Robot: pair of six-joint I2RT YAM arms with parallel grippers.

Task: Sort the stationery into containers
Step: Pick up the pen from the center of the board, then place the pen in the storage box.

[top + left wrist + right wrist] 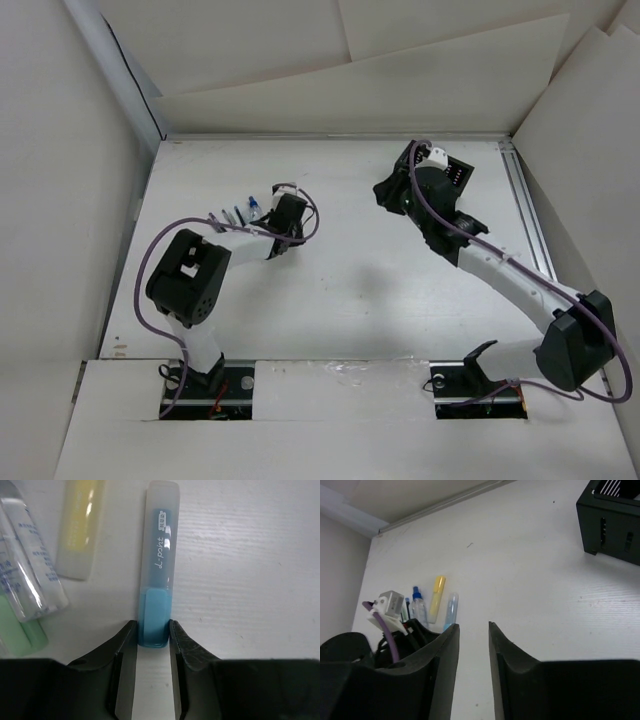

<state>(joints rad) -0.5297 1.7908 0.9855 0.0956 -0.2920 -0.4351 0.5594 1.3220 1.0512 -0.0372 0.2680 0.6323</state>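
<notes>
1. The blue marker (155,575) lies flat on the bench (350,290), at 10 o'clock from the bench's middle. The yellow marker (77,527) is near it at 9 o'clock.
2. The left pincer (153,630) is closed on the blue marker's near end, with both fingers touching its sides.
3. The black box (455,170) sits at 1 o'clock by the right rail (530,220), well apart from the markers across white bench.
4. The left arm (190,275) is folded at the elbow. The right arm (510,275) stretches toward 11 o'clock, and the right pincer (473,627) is slightly parted and holds nothing.

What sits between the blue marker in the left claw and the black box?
Only the right gripper, open, hanging beside the black box on the side facing the blue marker. Nothing else shows on the table between them.
</notes>
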